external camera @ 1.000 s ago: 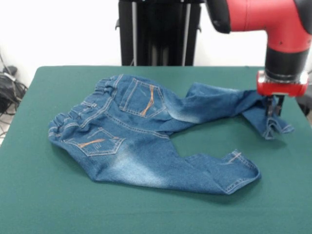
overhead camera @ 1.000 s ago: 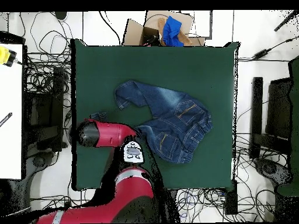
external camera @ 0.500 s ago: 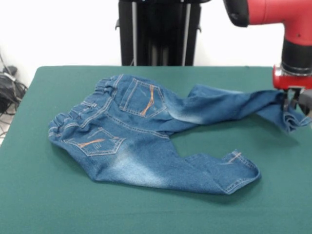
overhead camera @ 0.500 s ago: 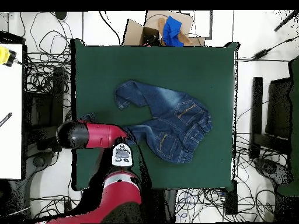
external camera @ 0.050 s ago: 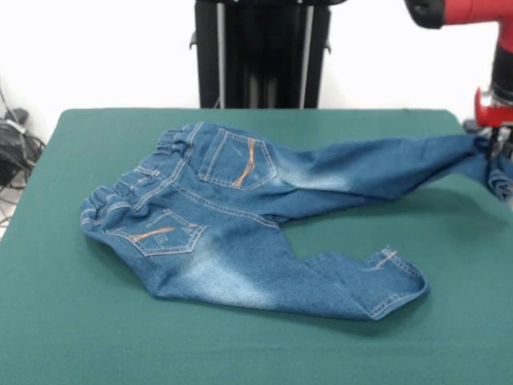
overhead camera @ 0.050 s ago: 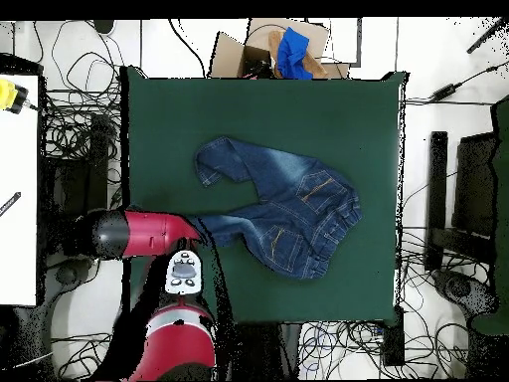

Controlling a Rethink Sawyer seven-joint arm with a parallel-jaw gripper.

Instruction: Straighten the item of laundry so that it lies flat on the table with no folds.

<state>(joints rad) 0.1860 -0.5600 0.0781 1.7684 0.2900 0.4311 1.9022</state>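
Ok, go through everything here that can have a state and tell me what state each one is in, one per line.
Jeans: back side up, not flat; one leg pulled out straight toward the table edge, the other leg lying bent.
Pincer: at the table edge, gripping the stretched leg's cuff.
Table: only the jeans lie on its green cloth.

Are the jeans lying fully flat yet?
Not yet. The jeans have one leg pulled out straight with its cuff lifted at the gripper; the other leg's hem is still folded over.
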